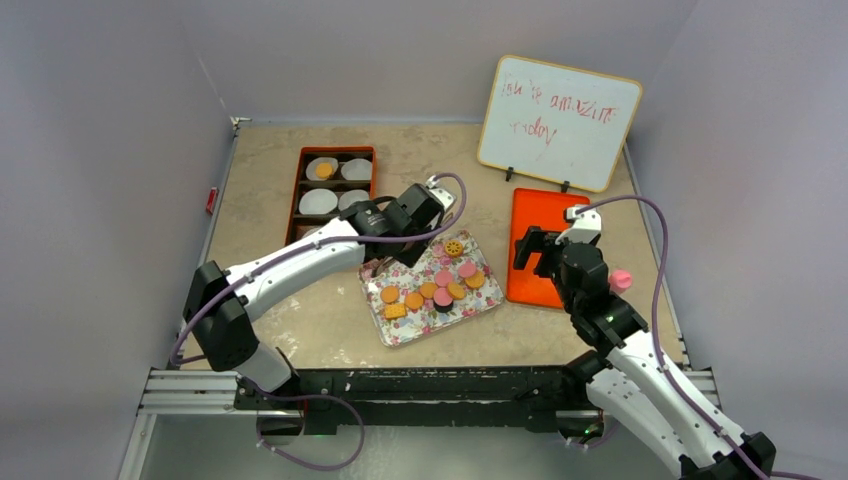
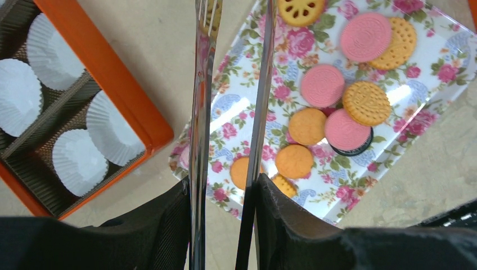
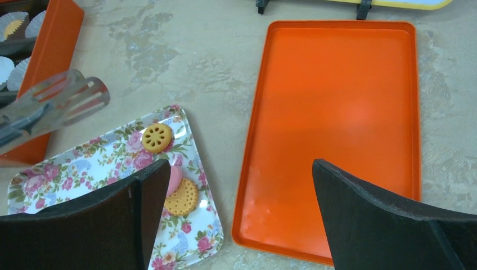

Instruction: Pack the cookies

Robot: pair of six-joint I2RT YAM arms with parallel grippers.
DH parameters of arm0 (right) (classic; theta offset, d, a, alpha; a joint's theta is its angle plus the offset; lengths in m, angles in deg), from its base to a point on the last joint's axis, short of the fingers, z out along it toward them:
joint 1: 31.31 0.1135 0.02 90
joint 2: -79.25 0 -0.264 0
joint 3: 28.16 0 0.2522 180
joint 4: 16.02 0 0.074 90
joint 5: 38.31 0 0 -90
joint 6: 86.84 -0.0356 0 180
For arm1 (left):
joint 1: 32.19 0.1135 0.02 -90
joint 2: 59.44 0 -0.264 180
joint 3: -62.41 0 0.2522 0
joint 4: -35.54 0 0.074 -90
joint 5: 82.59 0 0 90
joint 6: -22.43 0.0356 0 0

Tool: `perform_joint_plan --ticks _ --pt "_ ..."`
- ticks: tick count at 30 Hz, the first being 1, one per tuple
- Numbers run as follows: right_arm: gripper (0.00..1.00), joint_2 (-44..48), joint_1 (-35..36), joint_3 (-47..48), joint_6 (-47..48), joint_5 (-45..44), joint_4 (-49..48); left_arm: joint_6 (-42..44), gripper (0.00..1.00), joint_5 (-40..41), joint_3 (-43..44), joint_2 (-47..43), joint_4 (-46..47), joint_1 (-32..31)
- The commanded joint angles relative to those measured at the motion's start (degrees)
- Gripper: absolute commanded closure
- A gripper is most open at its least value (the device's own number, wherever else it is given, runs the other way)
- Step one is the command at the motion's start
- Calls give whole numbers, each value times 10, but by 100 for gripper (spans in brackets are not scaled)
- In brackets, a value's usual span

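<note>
Several cookies (image 1: 432, 288), round orange-tan and pink, one square tan (image 2: 284, 185), one dark (image 2: 360, 148) under a pink one, and one yellow patterned (image 2: 301, 8), lie on a floral tray (image 1: 400, 330). One orange cookie (image 1: 324, 170) sits in a paper cup in the orange box (image 1: 335, 185). My left gripper (image 1: 422, 215) (image 2: 225, 185) is shut on metal tongs (image 2: 201, 112), whose blades are parted and empty above the tray's left end. My right gripper (image 1: 548, 240) (image 3: 241, 164) is open and empty, above an orange lid (image 3: 337, 124).
The orange box holds white paper cups (image 2: 109, 129) left of the floral tray. A whiteboard (image 1: 558, 120) stands at the back right behind the orange lid (image 1: 535, 255). Walls close in the table on the left, back and right.
</note>
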Motion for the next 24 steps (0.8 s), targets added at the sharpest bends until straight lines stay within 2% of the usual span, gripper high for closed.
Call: perform_joint_plan --ticks 1,9,24 --pt "1 2 1 11 -9 -1 -22 -29 61 12 -10 -5 30 -32" --pt "1 5 1 8 -10 2 -24 -58 59 34 -7 47 28 -71" --pt "1 12 1 -1 -9 -5 -22 -68 59 16 12 102 42 -73"
